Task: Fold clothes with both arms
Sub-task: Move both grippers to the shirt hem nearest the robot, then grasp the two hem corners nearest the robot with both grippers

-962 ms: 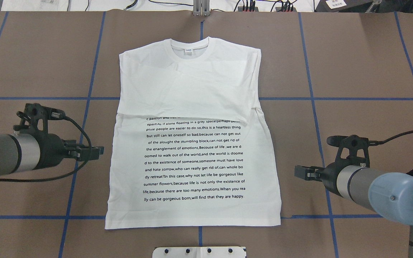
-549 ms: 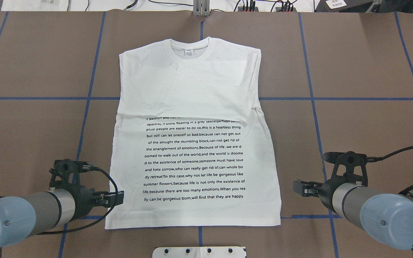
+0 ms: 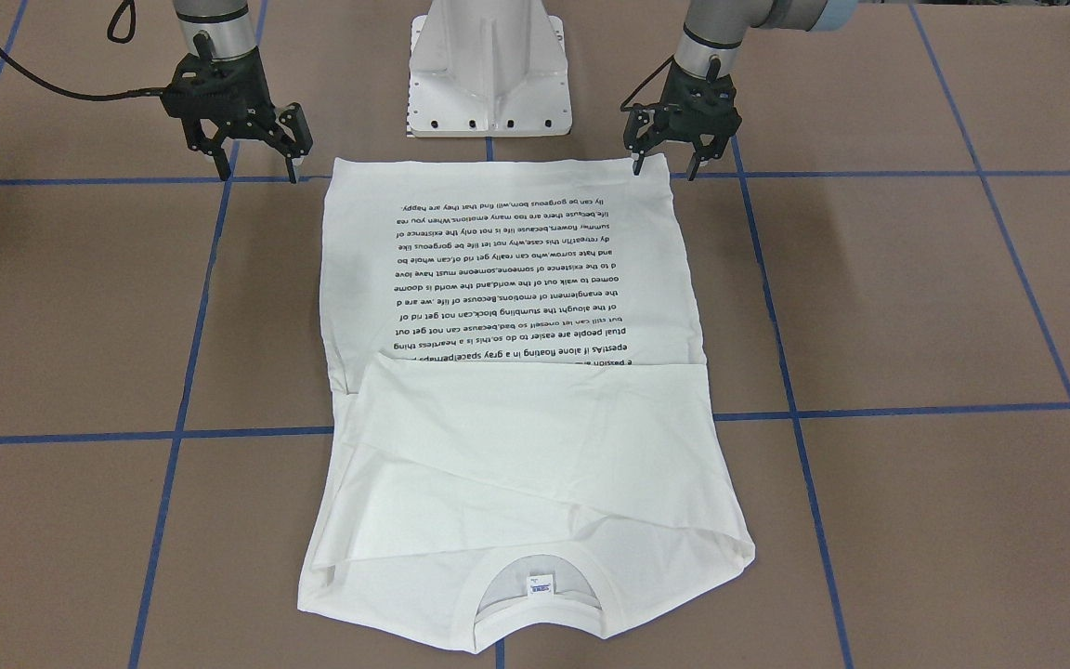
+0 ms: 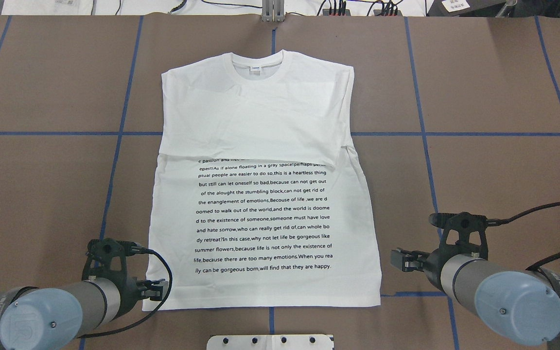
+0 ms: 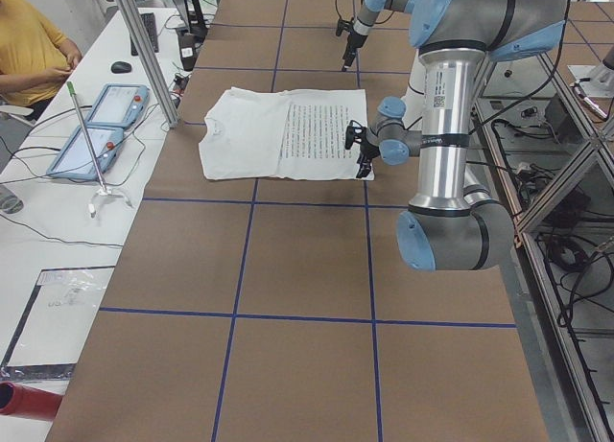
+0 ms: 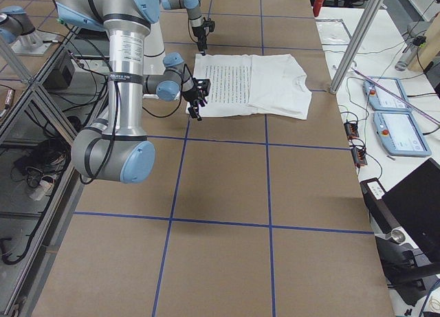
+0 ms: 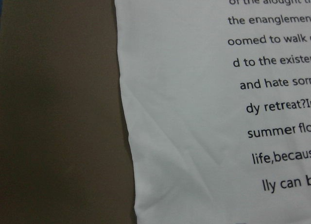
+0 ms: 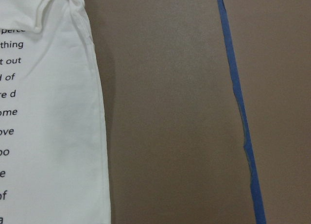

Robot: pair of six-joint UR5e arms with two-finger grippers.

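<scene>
Looking down from overhead, the white shirt [image 4: 260, 209] is lying flat in the middle of the brown counter [image 4: 494, 165]. Its collar [image 4: 236, 68] is at 12 o'clock and the hem at 6 o'clock, black text side up. Both sleeves are folded in across the chest, and that layer covers the top lines of the text. The little neck label [image 4: 255, 71] shows inside the collar.

The left end effector [image 4: 162, 289] sits at about 7 o'clock of the shirt, at the hem corner. On the front-facing camera its jaws are spread apart and straddle that corner, one finger over fabric and the other over bare counter. I can't tell if it's actually touching the cloth, and it's gripping nothing.

The right end effector [image 4: 396, 260] is at roughly 4 o'clock, just beside the shirt's side edge but off the fabric. Its jaws are also wide apart with nothing between them.

The right wrist cam has the shirt edge at its 9 o'clock and a strip of blue tape [image 8: 240, 117] on the counter toward 3 o'clock. The left wrist cam has the shirt and text at 3 o'clock, with bare counter at 9.
</scene>
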